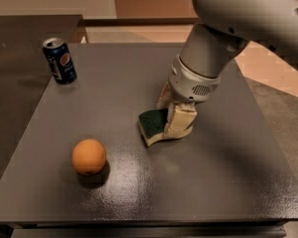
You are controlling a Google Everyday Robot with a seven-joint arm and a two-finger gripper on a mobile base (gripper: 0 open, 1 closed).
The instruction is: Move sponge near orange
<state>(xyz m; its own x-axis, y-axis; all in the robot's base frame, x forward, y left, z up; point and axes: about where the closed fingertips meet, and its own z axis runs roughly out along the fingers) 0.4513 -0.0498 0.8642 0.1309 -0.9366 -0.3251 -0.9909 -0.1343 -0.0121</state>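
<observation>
Near the counter's (pixel 114 83) middle, the claw (pixel 176 122) is gripping the sponge (pixel 153 124) and covering its right end, while the arm (pixel 248 14) is running out of view at top and right.

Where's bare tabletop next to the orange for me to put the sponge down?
The end effector grips the sponge at mid-table. Bare tabletop lies between the sponge and the orange. Also free: the front corner beyond the sponge, and the strip between the orange and the Pepsi can. Only the spot under the arm is crowded.
</observation>
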